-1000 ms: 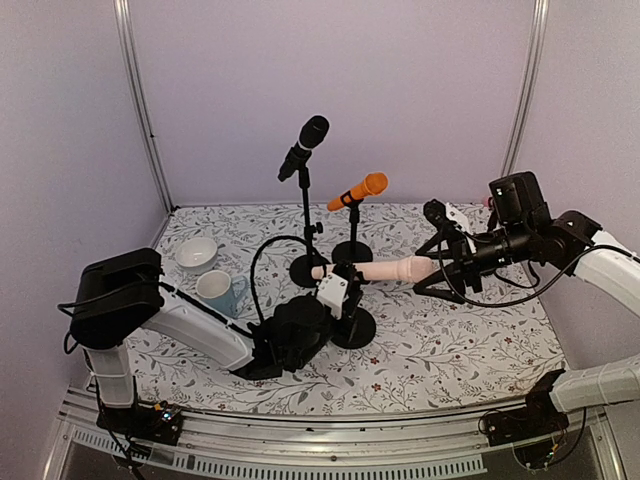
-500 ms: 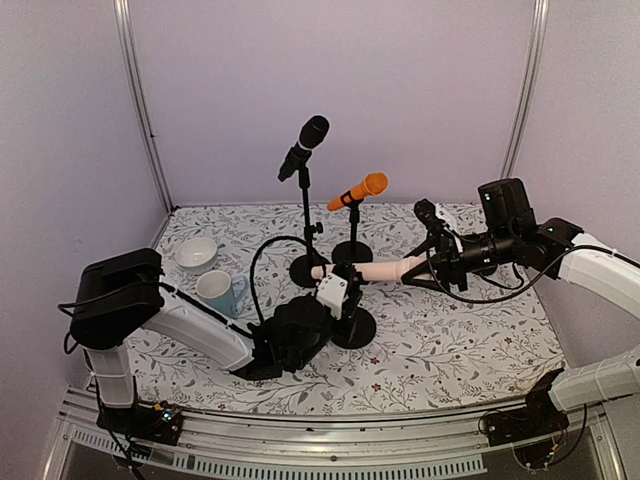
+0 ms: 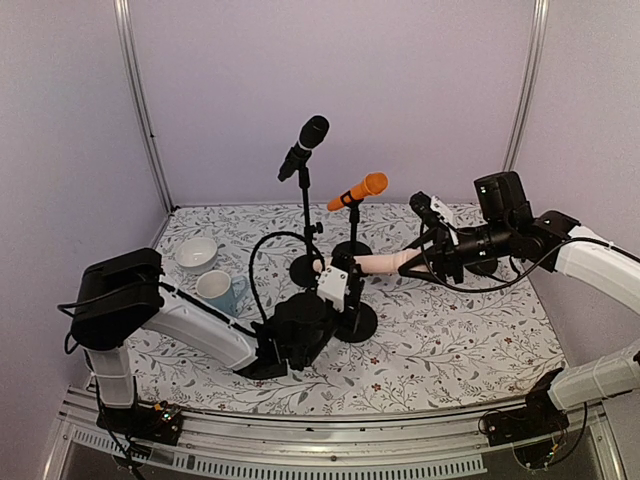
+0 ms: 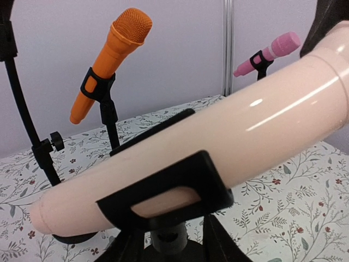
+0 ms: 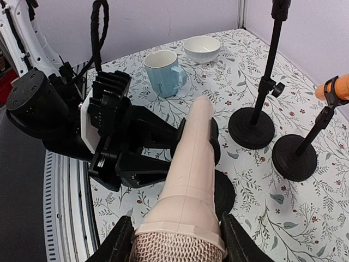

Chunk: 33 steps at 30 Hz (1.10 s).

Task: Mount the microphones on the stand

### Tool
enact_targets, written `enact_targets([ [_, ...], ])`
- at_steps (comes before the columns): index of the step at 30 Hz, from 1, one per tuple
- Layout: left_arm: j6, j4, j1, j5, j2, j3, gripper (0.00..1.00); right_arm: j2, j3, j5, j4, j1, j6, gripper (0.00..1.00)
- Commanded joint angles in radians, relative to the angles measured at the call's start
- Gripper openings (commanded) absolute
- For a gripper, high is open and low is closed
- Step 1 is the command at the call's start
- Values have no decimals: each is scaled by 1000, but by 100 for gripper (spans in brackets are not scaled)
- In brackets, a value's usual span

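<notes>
The pale beige-pink microphone (image 3: 365,263) lies nearly level through the black clip (image 4: 169,191) of a short stand (image 3: 357,322). My right gripper (image 3: 425,258) is shut on it just behind its mesh head, with a finger (image 5: 117,243) on each side. My left gripper (image 4: 168,232) sits low at that stand. Its jaws stand on either side of the post under the clip, slightly open, with a thin gap showing. The black microphone (image 3: 305,145) and the orange microphone (image 3: 358,190) sit clipped on their stands behind. The bright pink microphone (image 4: 270,52) is clipped at the far right.
A blue-and-white mug (image 3: 218,290) and a white bowl (image 3: 197,252) stand at the left. Two round stand bases (image 5: 251,128) (image 5: 294,155) sit close behind the short stand. A black cable (image 3: 258,262) arches over my left arm. Walls close in at the back and both sides.
My right gripper closed on the beige-pink microphone's head end and moved left. My left jaws loosened a little round the stand's post.
</notes>
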Motion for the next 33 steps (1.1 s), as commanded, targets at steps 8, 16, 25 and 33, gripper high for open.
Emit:
enact_targets([
  [8,51,110,10,15,72,47,8,36,81,18,-77,3,-3,0],
  [16,9,74,15,-16,95,70,41,47,110,24,-101,8,0,0],
  [25,-15,38,52,-36,159,137,42,37,97,10,-93,11,19,0],
  [33,6,78,64,1,196,157,16,31,96,21,-112,11,10,0],
])
